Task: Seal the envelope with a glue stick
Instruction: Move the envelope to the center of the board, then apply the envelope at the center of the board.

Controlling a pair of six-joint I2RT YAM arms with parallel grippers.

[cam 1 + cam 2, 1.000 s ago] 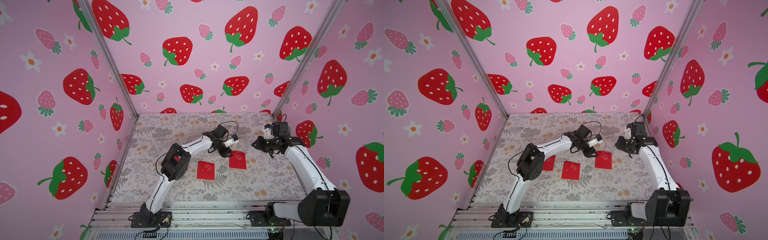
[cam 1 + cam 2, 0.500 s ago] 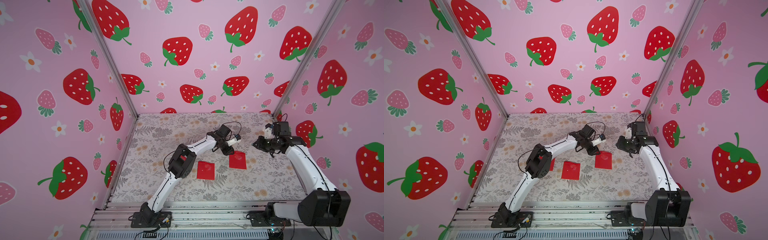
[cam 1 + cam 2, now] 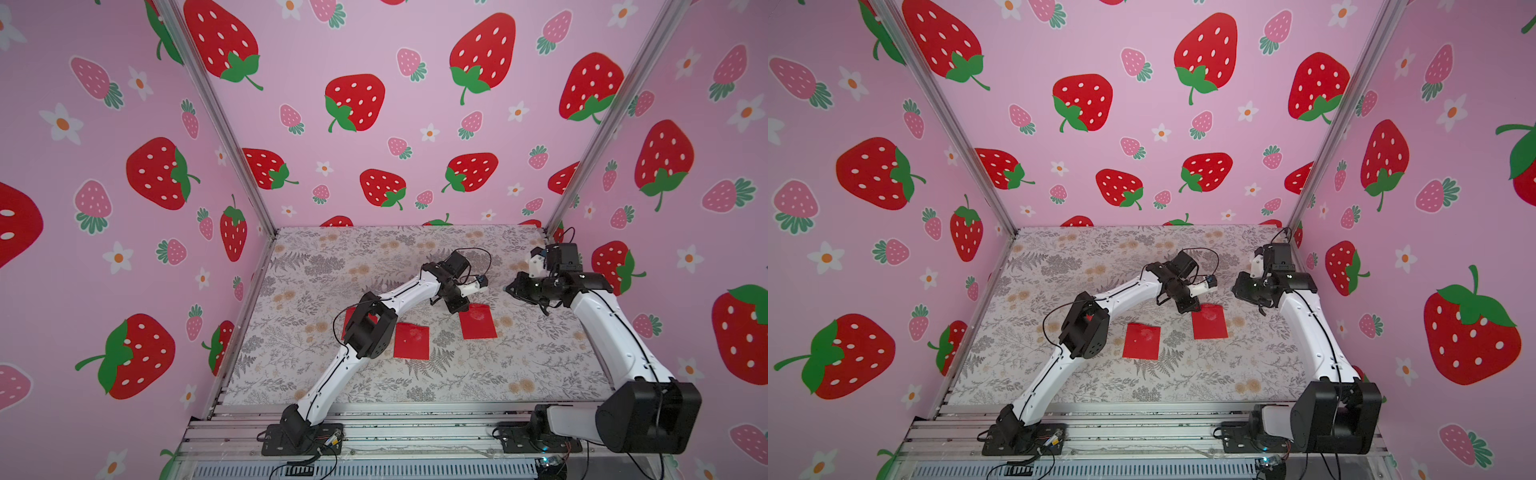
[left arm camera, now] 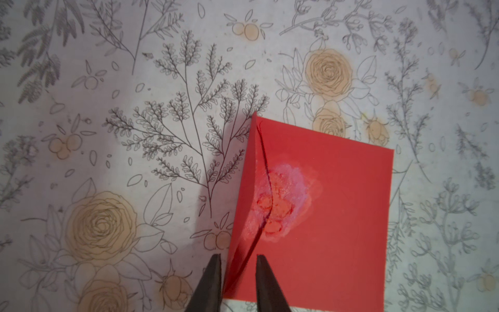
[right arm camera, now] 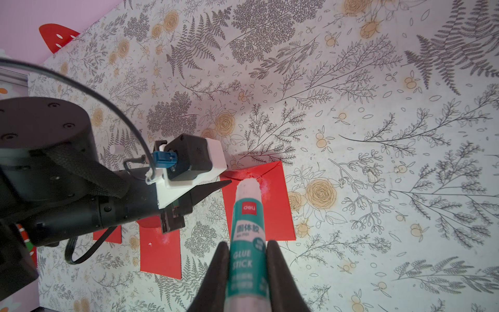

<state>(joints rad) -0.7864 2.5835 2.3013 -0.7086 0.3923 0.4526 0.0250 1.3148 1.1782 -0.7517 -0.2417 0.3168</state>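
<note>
The right gripper is clamped on the glue stick, aimed at the envelope ahead, probably waiting. The left gripper, jaws narrowly apart, straddles the flap, seemingly to grasp it.

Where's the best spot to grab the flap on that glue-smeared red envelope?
Pinch the flap at the end that bows up off the envelope, coming from above with one finger on each side. There the paper stands clear, with a dark gap under it; elsewhere it lies almost flat.
</note>
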